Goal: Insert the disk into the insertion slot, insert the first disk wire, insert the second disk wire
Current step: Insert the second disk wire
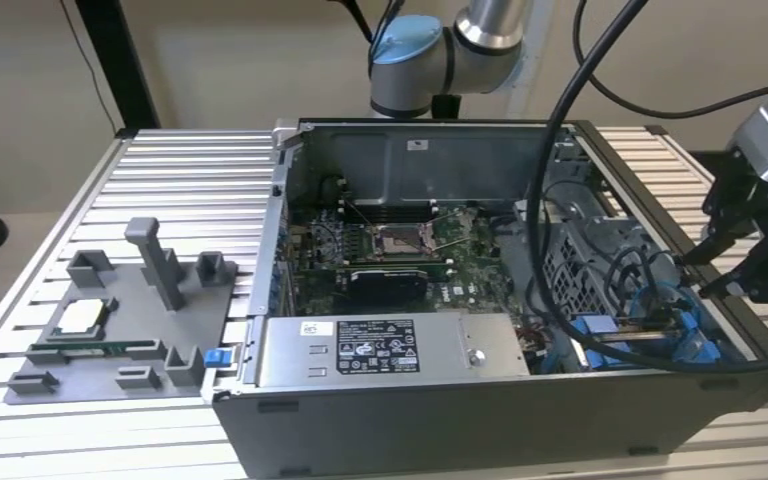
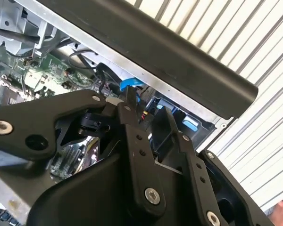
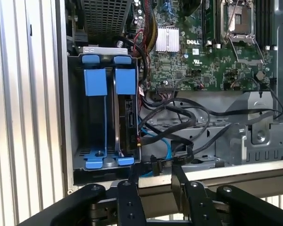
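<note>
First wrist view: the black two-fingered gripper hangs just short of the open computer case's pale metal rim, jaws narrowly apart, nothing between them. Past the rim, loose black cables and a blue cable crowd the room beside the grey metal drive bay. The flat hard drive, in a bright blue plastic frame, stands edge-on inside it, on the cable side. Farthest lies the green motherboard. In the exterior view, the gripper is at the right edge, outside the case wall.

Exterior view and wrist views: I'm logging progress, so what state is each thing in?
computer case: open, side panel off.
disk: seated in the insertion slot.
end effector: open, empty, near the slot.
cables: lying loose beside the slot.
</note>
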Robot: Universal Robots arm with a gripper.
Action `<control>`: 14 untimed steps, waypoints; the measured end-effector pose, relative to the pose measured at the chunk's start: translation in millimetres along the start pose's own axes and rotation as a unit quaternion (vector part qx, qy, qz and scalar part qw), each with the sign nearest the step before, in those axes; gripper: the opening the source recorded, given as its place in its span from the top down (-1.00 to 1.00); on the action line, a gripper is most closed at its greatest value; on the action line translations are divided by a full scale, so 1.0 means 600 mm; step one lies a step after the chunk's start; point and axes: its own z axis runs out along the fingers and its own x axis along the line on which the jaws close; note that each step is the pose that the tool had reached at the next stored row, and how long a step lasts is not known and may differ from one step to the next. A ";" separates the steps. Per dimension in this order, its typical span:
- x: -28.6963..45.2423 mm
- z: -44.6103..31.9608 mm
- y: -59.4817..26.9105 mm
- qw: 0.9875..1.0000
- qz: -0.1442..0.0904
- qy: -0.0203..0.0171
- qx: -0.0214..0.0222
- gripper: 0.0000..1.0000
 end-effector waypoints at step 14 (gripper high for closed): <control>0.018 -0.001 -0.001 1.000 0.002 -0.019 -0.016 -1.00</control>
